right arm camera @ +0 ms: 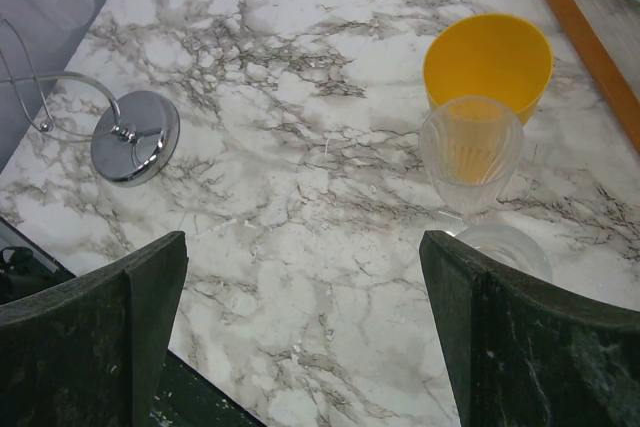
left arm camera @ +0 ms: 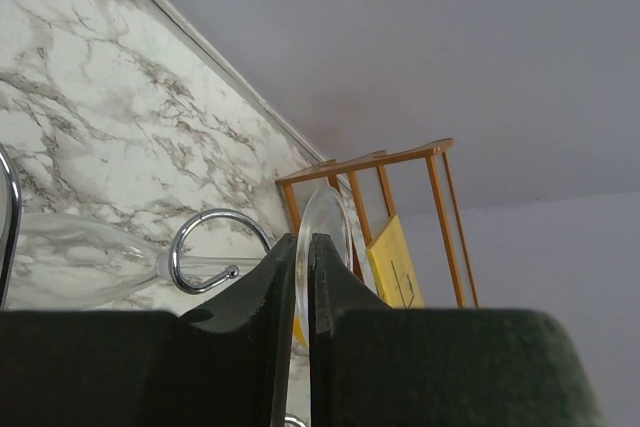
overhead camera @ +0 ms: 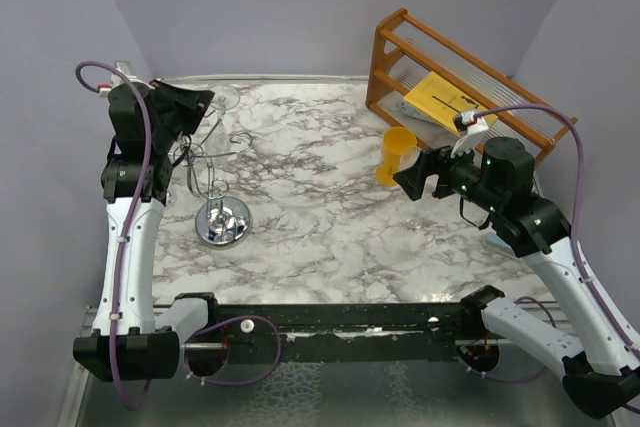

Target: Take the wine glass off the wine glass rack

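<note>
Wine glass [left arm camera: 80,257], foot partly hidden between jaws

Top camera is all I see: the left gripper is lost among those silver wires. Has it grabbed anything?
Observer: Yes. The left wrist view shows the left gripper closed on the thin round foot of the wine glass.
Operator: Is the glass free of the stand?
Observer: Not yet; its stem lies through a curled hook of the wine glass rack.
Operator: And the right gripper?
Observer: The right gripper is open above the table; below it a clear ribbed glass stands upright before the yellow cup.
</note>
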Robot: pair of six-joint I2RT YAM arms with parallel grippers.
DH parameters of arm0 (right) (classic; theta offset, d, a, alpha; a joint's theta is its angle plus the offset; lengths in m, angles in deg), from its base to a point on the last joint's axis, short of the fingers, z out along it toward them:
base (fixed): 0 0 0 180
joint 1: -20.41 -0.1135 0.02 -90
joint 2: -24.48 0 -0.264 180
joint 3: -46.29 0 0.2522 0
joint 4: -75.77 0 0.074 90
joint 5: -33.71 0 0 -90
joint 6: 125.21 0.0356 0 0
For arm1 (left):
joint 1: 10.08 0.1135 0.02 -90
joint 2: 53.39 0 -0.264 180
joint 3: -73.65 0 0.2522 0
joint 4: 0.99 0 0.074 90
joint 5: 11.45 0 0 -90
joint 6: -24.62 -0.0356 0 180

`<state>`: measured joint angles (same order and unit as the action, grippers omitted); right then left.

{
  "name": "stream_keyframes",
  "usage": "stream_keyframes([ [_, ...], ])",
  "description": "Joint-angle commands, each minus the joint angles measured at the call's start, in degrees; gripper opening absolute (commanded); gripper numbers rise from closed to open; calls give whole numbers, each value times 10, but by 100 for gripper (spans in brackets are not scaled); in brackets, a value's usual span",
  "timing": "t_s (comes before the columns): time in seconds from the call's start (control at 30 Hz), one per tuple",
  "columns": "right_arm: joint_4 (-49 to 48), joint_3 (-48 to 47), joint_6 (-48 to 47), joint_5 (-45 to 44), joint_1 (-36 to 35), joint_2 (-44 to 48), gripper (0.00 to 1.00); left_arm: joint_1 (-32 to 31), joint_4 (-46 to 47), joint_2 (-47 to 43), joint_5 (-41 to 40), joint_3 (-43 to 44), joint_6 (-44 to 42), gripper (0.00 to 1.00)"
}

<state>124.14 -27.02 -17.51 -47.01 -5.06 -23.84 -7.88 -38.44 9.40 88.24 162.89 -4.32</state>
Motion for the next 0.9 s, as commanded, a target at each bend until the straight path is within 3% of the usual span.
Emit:
stream_keyframes([
  [0.0,-17,-11,-7,5,1,4,100,3,20,-32,18,-2,12,0],
  [0.43,-16,-8,-5,7,1,11,100,3,-49,-62,-42,7,6,0],
  [0.87,-17,-6,-5,6,1,9,100,3,-83,-74,-161,43,-27,0],
])
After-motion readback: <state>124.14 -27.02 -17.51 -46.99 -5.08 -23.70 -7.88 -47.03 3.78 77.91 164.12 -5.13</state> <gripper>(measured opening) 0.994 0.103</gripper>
